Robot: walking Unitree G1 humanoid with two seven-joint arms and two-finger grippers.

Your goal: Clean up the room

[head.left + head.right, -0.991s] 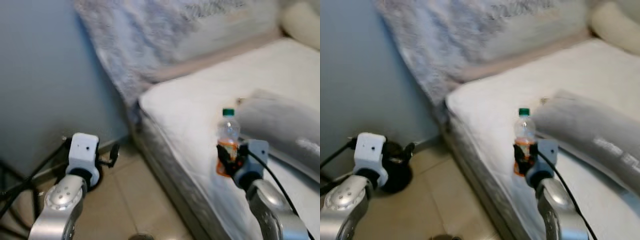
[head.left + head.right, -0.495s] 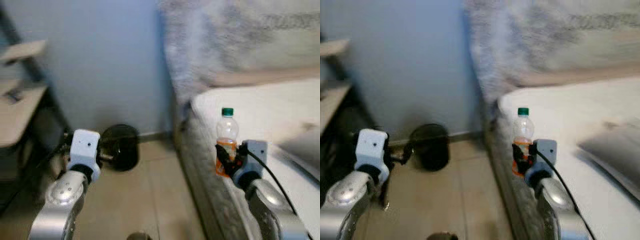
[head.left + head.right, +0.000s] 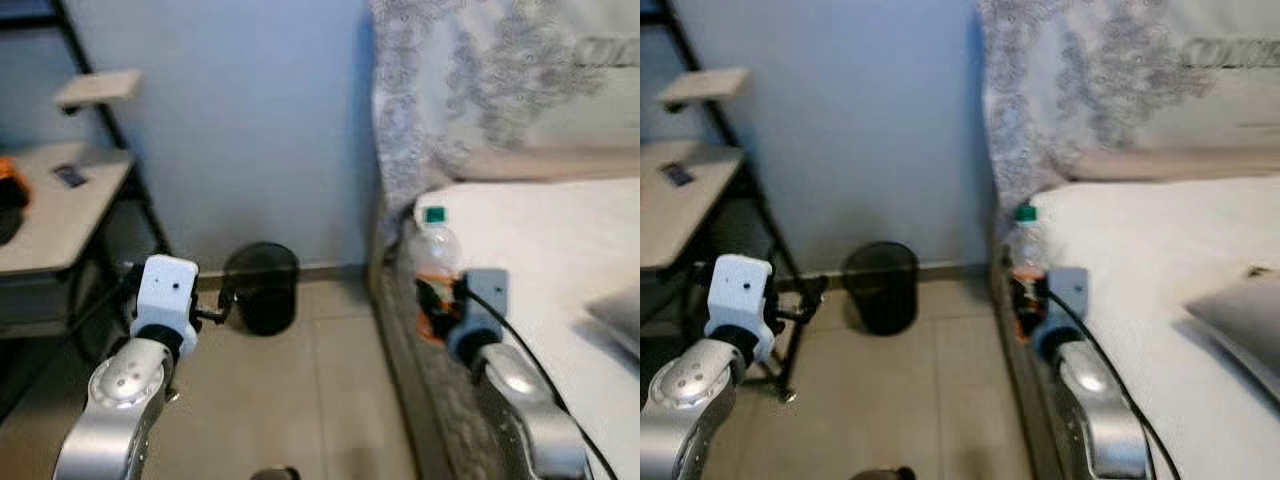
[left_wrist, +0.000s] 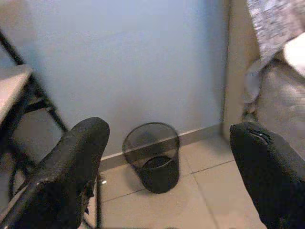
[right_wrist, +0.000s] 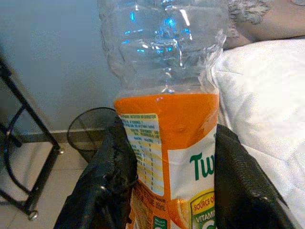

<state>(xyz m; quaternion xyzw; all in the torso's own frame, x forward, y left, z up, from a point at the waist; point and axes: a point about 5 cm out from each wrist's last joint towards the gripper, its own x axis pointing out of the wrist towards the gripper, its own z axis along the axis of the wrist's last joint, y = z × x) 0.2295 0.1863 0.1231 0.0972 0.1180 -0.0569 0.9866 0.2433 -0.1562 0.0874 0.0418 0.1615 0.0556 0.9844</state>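
At the far left we saw a pale wooden desk on a black metal frame (image 3: 55,215) with a small shelf above it, standing against the blue wall. Our left gripper (image 4: 171,191) hung over the beige tiled floor (image 3: 300,400) with its fingers (image 4: 66,176) spread wide and nothing between them; its wrist view looked straight past them at the black wire-mesh wastebasket (image 4: 152,162), which stood on the tiles against the wall, between the desk frame and the bed. The head views gave the basket (image 3: 260,287) smaller, just beyond that gripper. Further right our right gripper (image 5: 171,191) was clamped on the clear plastic bottle with a green cap and orange label (image 3: 434,270), held upright beside the edge of the white mattress (image 3: 540,240). Its wrist view showed the label print and the basket behind; the cap appeared from the head alone. A grey patterned blanket (image 3: 470,90) hung at the bed's head
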